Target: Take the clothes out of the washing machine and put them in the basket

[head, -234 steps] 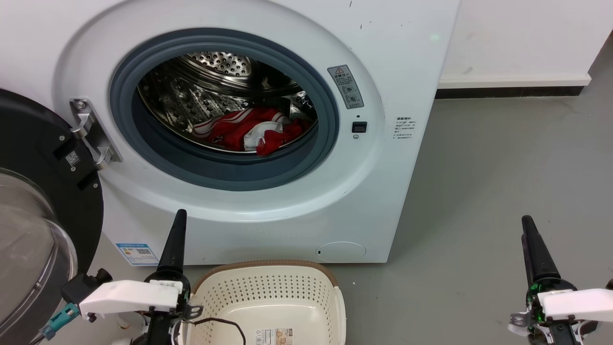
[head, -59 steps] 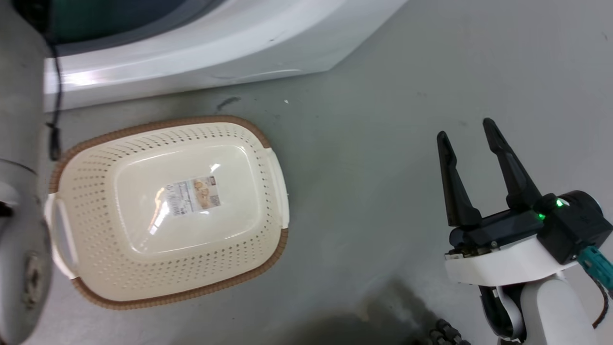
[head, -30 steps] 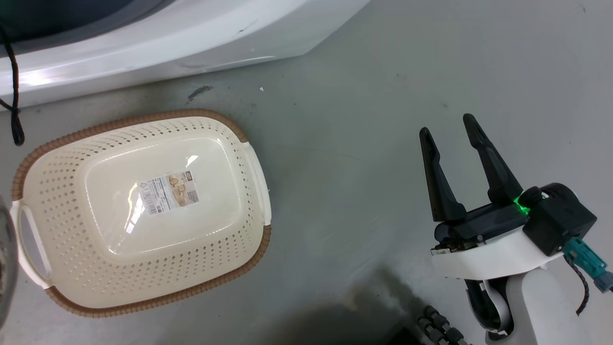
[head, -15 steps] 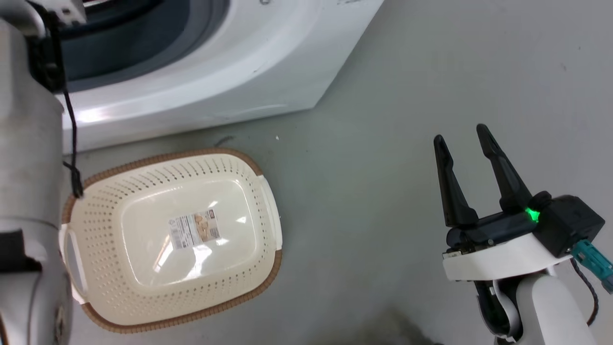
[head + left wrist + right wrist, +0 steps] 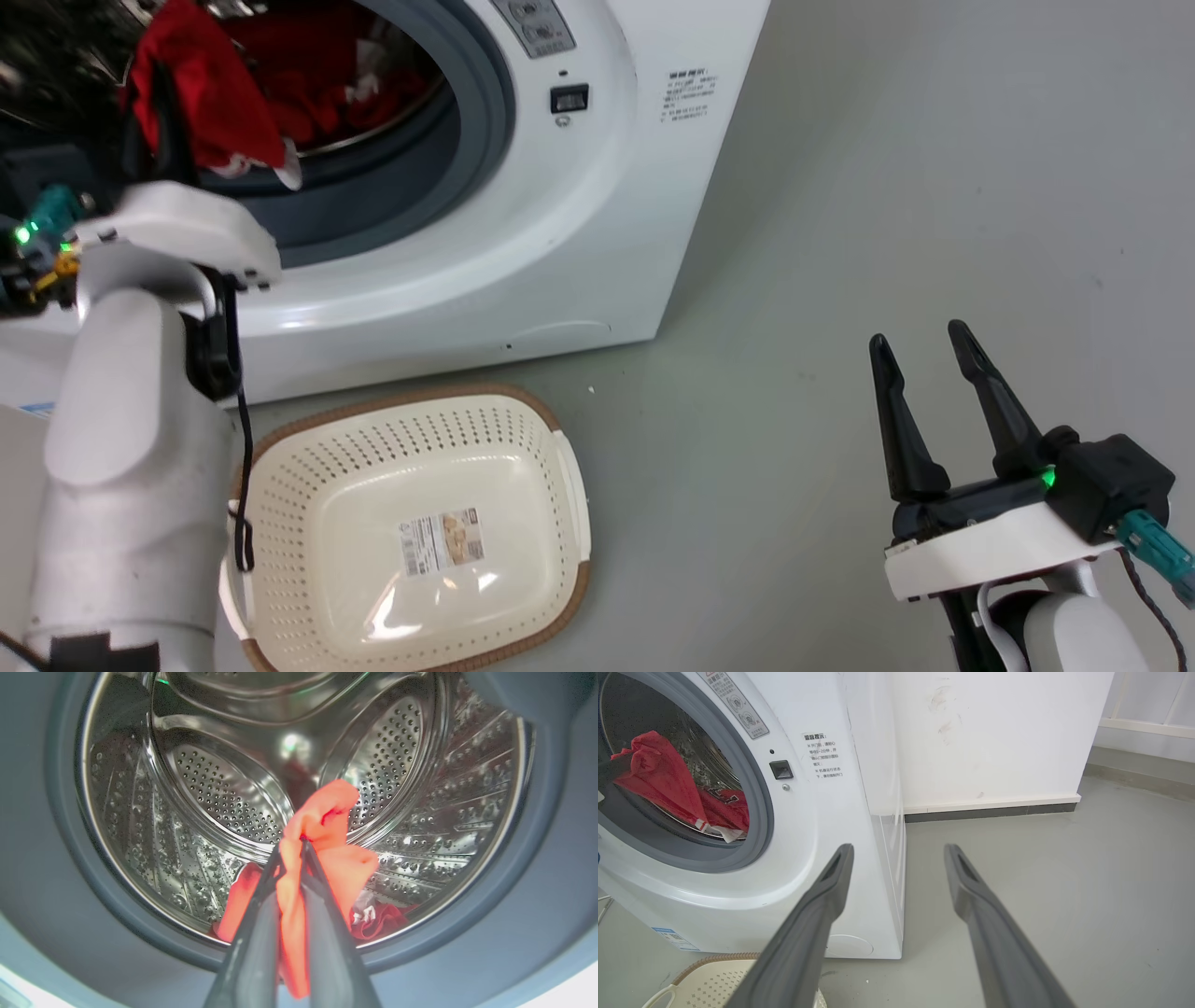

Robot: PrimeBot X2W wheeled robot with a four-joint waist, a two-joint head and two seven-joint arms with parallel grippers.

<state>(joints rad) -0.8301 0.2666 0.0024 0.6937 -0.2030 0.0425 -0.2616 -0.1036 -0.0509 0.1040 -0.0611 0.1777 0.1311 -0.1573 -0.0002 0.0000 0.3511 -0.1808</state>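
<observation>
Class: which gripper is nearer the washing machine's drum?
Left. The left gripper is at the mouth of the drum, shut on a red garment; the right gripper hangs open above the floor.

Red clothes [image 5: 205,103], cream brown-rimmed basket [image 5: 373,437]

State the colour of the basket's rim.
Brown, edging the cream basket; the head view shows it best.
</observation>
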